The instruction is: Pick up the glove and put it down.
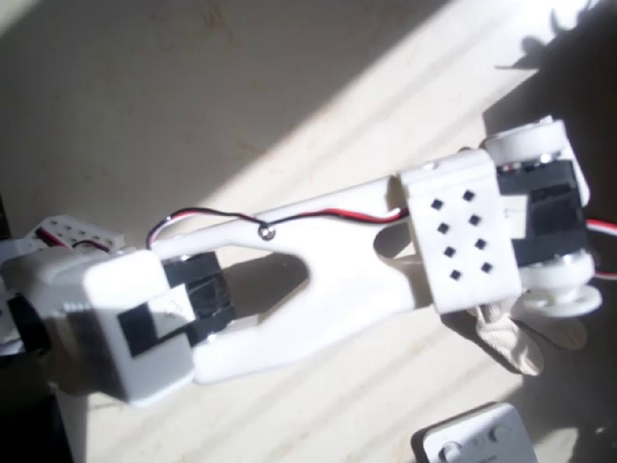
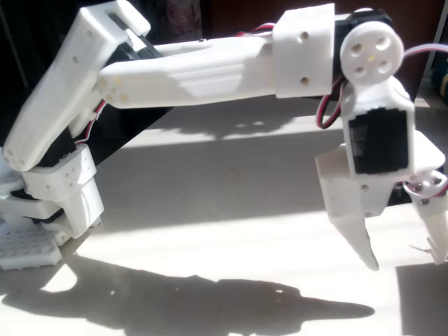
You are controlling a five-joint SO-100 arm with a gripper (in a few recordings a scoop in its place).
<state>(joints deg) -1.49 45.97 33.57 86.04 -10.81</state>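
From overhead we see the cream glove (image 1: 509, 338) on the sunlit surface (image 1: 193, 106) directly beneath our white claw (image 2: 406, 262), whose fingers hang spread apart, holding nothing.

Knit cloth glove (image 1: 509, 338), matt white plastic arm (image 2: 210, 66), smooth pale table (image 1: 193, 96).

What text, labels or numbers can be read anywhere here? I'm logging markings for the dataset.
None can be read.
The white arm bears no print in either view, only holes and screws.
The white box at the overhead view's bottom edge shows round buttons, no legible marks.
The glove is plain.
The pincer hangs open and unmarked.
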